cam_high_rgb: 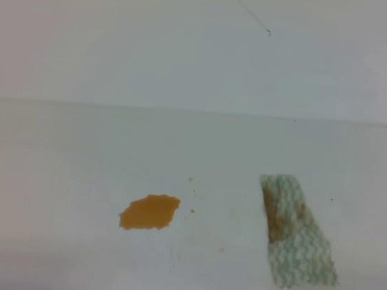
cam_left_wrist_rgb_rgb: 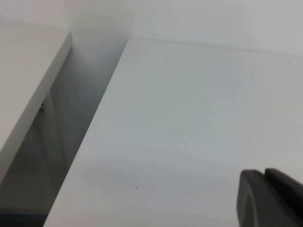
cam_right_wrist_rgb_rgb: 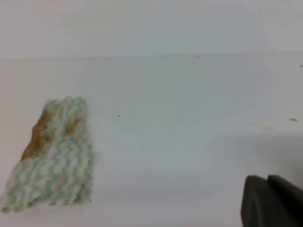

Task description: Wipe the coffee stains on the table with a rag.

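Note:
The coffee stains [cam_high_rgb: 149,212] are an orange-brown oval puddle on the white table [cam_high_rgb: 73,167], left of centre, with tiny specks [cam_high_rgb: 191,180] nearby. To its right lies the rag [cam_high_rgb: 297,232], flat, oblong, white with a green wavy pattern and brown blotches. In the right wrist view the rag [cam_right_wrist_rgb_rgb: 52,156] rests at the left, well apart from my right gripper [cam_right_wrist_rgb_rgb: 266,178], whose dark fingers meet at the bottom right, holding nothing. My left gripper [cam_left_wrist_rgb_rgb: 264,174] shows the same closed dark fingers over bare table [cam_left_wrist_rgb_rgb: 189,118]. Neither gripper appears in the exterior high view.
A white wall [cam_high_rgb: 190,41] rises behind the table. In the left wrist view the table's left edge [cam_left_wrist_rgb_rgb: 94,127] drops into a shadowed gap [cam_left_wrist_rgb_rgb: 57,142], beyond which is another white surface [cam_left_wrist_rgb_rgb: 23,71]. One orange speck [cam_right_wrist_rgb_rgb: 293,119] lies far right.

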{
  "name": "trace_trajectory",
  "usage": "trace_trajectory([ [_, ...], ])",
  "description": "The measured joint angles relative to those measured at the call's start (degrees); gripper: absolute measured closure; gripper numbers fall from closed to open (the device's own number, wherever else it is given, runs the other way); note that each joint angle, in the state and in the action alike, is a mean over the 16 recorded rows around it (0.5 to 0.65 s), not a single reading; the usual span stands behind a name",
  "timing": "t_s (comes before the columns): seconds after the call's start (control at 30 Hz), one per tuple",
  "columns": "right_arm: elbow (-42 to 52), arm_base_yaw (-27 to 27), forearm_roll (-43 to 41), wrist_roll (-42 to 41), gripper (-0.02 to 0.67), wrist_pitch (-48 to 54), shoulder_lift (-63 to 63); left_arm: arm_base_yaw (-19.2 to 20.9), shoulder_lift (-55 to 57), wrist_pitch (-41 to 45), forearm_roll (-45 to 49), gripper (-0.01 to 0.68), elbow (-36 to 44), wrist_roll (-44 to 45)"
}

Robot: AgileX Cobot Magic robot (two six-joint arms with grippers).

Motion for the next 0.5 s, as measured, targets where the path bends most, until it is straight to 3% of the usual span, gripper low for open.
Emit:
trace_trajectory([
  [0.5,0.0,0.0,0.0,0.0,0.65,0.0,0.0,0.0,0.0,0.0,0.0,0.672,0.0,0.0],
])
